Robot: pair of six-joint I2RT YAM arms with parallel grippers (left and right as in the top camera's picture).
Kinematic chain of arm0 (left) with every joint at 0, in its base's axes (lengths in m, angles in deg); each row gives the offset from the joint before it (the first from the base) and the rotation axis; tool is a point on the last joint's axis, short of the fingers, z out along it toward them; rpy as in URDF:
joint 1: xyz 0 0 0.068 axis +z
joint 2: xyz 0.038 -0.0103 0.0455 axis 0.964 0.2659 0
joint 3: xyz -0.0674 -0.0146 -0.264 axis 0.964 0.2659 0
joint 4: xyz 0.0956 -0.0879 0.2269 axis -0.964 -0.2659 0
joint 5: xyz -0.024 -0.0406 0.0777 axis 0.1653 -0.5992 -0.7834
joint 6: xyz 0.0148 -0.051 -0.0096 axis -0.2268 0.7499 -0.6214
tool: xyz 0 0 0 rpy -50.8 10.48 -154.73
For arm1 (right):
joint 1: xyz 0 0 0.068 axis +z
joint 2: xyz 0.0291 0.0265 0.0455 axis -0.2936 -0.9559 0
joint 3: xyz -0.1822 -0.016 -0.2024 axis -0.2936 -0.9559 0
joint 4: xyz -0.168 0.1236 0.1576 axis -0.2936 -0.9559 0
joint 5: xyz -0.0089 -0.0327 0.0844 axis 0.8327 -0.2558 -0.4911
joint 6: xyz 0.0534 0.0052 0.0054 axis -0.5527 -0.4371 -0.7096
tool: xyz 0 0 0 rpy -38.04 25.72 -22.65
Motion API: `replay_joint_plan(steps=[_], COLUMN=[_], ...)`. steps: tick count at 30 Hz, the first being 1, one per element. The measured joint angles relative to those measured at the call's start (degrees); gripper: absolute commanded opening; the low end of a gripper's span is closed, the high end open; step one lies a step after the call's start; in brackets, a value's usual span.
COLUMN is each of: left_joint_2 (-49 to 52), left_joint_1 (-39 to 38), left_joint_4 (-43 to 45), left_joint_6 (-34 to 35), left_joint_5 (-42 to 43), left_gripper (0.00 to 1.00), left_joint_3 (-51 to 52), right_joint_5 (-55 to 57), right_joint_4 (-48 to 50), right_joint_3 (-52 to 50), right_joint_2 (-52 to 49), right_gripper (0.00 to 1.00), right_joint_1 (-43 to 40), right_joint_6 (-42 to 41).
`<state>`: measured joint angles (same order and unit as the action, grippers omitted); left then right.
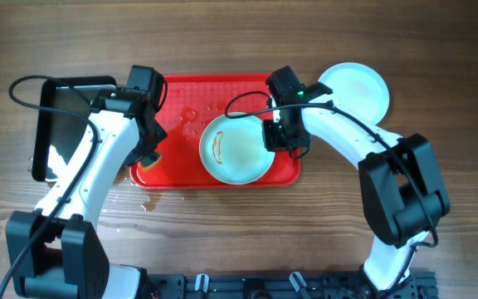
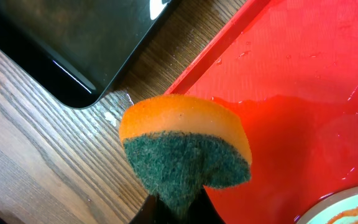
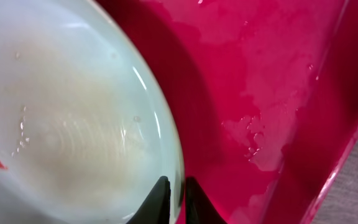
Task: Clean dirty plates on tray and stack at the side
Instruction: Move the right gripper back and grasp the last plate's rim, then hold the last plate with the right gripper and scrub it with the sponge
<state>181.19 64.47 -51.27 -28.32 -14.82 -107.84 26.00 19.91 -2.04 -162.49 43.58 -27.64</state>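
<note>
The brown wooden tabletop (image 1: pixel 239 33) carries a large red rectangular plastic tray (image 1: pixel 181 93) at its centre, long side running left to right, with a black metal pan (image 1: pixel 60 108) just beside its left end. On the right half of the tray lies a round, shallow, pale mint-white plate with an orange-brown smear (image 1: pixel 237 149). A second, clean-looking plate (image 1: pixel 357 90) of the same kind rests on the tabletop off the tray's far right corner; whether another sits under it I cannot tell. The left gripper (image 2: pixel 174 210) is clamped on a half-round sponge, orange foam over green scouring pad (image 2: pixel 185 143), hanging above the tray's left edge. From that sponge the smeared plate lies to the right, across a wet stretch of tray floor (image 2: pixel 303 93) with nothing in the way. Being round, the plate has no long axis to line up with. The right gripper (image 3: pixel 178 202) is the nearer one: it sits at the plate's right rim, fingers narrowly straddling and seemingly pinching it, which should steady the plate for scrubbing.
</note>
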Motion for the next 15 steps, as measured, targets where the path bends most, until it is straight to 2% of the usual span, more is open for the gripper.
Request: replay_joint_plan(steps=[2,5,7,9,15], left_joint_2=[0.0,0.0,0.0,0.0,0.0], left_joint_1=[0.0,0.0,0.0,0.0,0.0], left_joint_4=[0.0,0.0,0.0,0.0,2.5], left_joint_6=[0.0,0.0,0.0,-0.3,-4.7], left_joint_5=[0.0,0.0,0.0,0.0,2.8], left_gripper=[0.04,0.04,0.04,0.04,0.04], left_joint_3=[0.0,0.0,0.0,0.0,0.0], right_joint_5=[0.7,0.1,-1.0,-1.7,-5.2], right_joint_4=[0.7,1.5,2.3,3.5,10.5], right_joint_3=[0.0,0.0,0.0,0.0,0.0], right_joint_2=[-0.5,-2.3,-2.6,-2.8,-3.8], right_gripper=[0.17,0.17,0.13,0.04,0.04], right_joint_1=[0.3,0.3,0.3,0.3,1.6], right_joint_6=[-2.6,-4.9,-5.6,-6.0,-6.8])
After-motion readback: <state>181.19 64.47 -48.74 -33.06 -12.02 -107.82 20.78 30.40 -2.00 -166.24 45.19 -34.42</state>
